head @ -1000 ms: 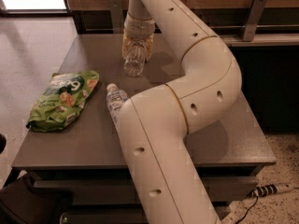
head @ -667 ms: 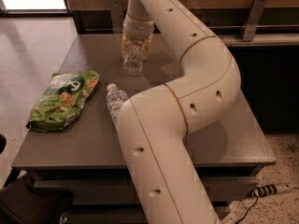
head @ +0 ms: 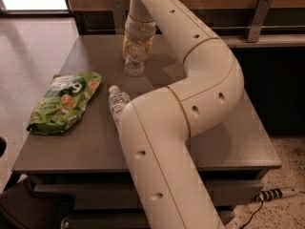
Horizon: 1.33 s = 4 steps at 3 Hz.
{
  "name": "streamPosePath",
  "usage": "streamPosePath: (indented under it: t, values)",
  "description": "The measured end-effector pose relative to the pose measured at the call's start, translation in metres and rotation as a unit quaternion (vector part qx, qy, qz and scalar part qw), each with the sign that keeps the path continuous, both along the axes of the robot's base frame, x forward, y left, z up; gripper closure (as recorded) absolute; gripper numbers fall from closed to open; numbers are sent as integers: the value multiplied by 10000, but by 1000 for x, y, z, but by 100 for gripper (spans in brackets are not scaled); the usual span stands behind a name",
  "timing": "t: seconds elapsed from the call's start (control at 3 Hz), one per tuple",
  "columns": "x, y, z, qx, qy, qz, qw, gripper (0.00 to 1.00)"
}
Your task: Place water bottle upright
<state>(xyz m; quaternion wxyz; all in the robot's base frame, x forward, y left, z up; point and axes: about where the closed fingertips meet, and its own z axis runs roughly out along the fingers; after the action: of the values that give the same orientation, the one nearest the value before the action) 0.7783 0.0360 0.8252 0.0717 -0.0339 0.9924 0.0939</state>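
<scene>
Jaws of gripper (head: 138,44) closed around water bottle (head: 135,61) lying on its side on table; best lifted and turned upright before release.

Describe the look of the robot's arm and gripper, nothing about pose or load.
The arm is cream-white, built of thick, smooth tubular segments with rounded elbows, thin seam lines at the joints and small dark round holes along the shells. No cables show. The gripper, at the far end above the table, has a paler ribbed wrist collar and yellowish parts.

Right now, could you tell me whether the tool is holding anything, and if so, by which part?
The tool, at the far side of the table, holds the water bottle by its upper part; the clear body lies along the tabletop, sticking out toward the camera.
</scene>
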Motion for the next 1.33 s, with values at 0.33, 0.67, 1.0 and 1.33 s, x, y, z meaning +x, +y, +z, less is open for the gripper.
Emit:
streamPosePath:
  t: [0.33, 0.67, 1.0, 1.33]
  values:
    - [3, 1, 0, -23, -60, -12, 10000, 100]
    - [1, -5, 10, -207, -127, -47, 9997, 100]
    - [-6, -13, 25, -300, -198, -172, 9992, 100]
    - [-22, -34, 49, -315, -455, -216, 9982, 100]
